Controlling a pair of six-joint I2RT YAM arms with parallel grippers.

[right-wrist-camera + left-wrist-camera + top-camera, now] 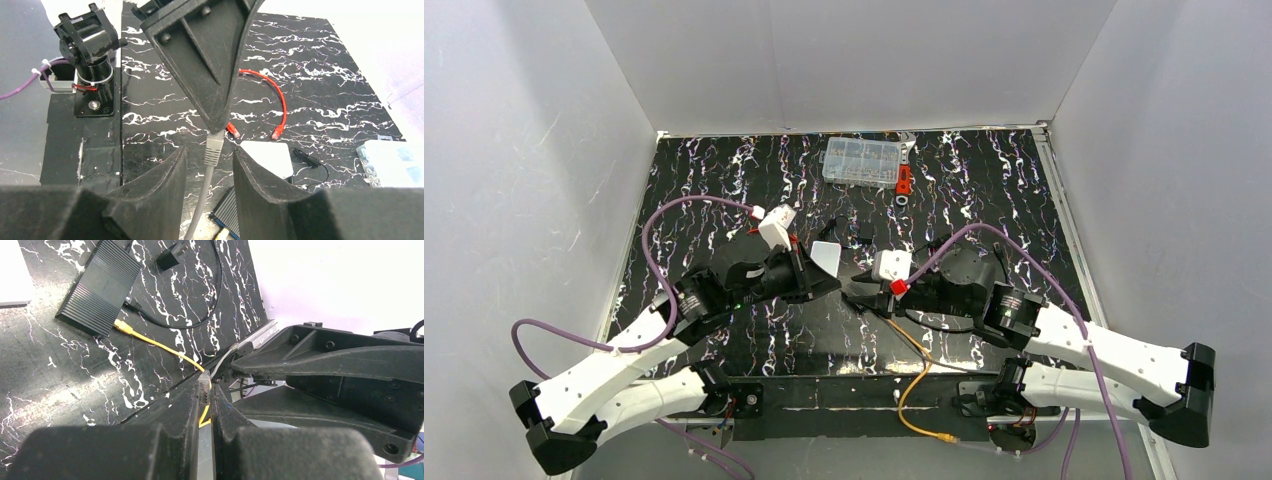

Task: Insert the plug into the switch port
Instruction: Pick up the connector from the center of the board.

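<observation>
The left jaws are pressed together on the plug (213, 149), a pale connector with a grey boot on a grey lead (197, 210). Its tip is buried between them, so I cannot tell which way its latch faces. The right jaws stand spread either side of the boot, touching nothing. The arms meet over the middle of the worktop (724, 180), towards its near edge. The switch (97, 285) lies just below, its blue-edged face (223, 217) showing under the right jaws. The switch port itself cannot be made out.

The hand-over looks like the weak point. If the right jaws pinch only the soft boot or the lead, the plug may swivel once the left jaws release. If the left jaws let go too soon, the springy lead could flick the plug away.

An orange cable (160, 346) runs under both jaws, and its yellow-booted end (122, 327) sits at the switch's face; whether it is seated I cannot tell. It may snag the approach or crowd the neighbouring sockets. Nothing holds the switch, so a skewed or upside-down push would likely slide it towards the white box (265, 157) instead of seating the plug.
</observation>
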